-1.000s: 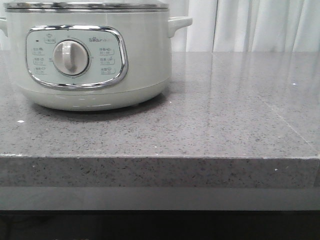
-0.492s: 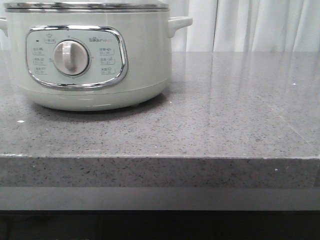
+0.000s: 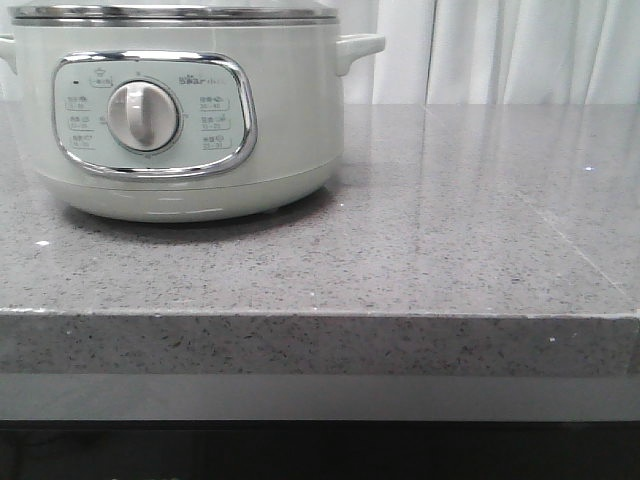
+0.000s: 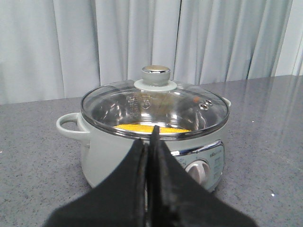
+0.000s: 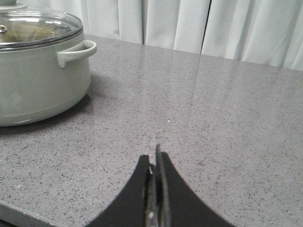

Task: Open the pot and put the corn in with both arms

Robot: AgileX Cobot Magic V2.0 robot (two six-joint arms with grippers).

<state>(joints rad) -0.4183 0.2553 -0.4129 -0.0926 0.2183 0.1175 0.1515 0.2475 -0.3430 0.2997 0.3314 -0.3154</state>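
The pale grey-green pot point(image 3: 180, 110) stands at the far left of the counter, its dial point(image 3: 142, 115) facing me. In the left wrist view the pot point(image 4: 118, 151) wears its glass lid point(image 4: 154, 106) with a chrome knob point(image 4: 155, 71). A yellow strip, the corn point(image 4: 142, 127), shows through the glass inside the pot. My left gripper point(image 4: 150, 135) is shut and empty, held in front of the pot, apart from it. My right gripper point(image 5: 154, 158) is shut and empty above bare counter, to the right of the pot point(image 5: 38, 71). Neither gripper shows in the front view.
The grey speckled stone counter point(image 3: 450, 250) runs right of the pot, its front edge point(image 3: 320, 315) close to the camera. White curtains point(image 3: 520, 50) hang behind it. The pot's side handle point(image 5: 78, 51) sticks out toward the right arm.
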